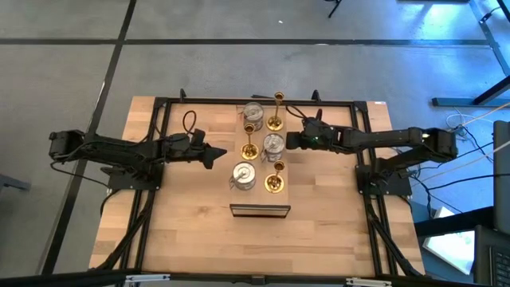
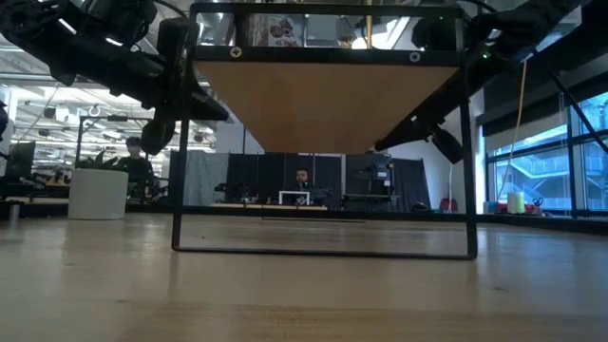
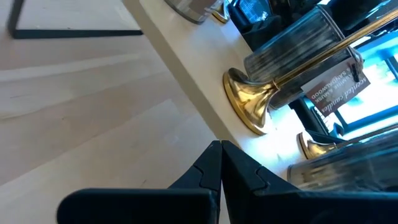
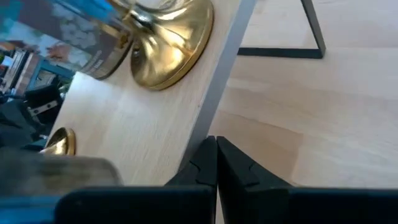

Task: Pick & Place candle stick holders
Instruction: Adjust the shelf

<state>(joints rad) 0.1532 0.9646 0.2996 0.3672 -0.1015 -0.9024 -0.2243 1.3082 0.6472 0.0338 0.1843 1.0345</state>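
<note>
Several candle stick holders stand in a cluster on a pale wooden board [image 4: 124, 124] at mid-table. They are slim gold sticks [image 1: 276, 119] [image 1: 249, 147] [image 1: 274, 182] and squat silvery cups [image 1: 253, 112] [image 1: 273, 143] [image 1: 244, 175]. My left gripper [image 1: 217, 151] is shut and points at the cluster from its left, short of the board's edge; its wrist view shows a gold base [image 3: 249, 106] ahead. My right gripper [image 1: 290, 142] is shut, just right of the middle silvery cup. Its tips [image 4: 216, 146] sit at the board's edge, with a gold base [image 4: 171, 50] beyond.
A black wire frame [image 1: 259, 210] stands near the table's front, holding up the board's front end. A black metal rail frame [image 1: 239, 101] rings the work area. Bare wood lies left and right of the board. People and desks show in the room beyond in the low view.
</note>
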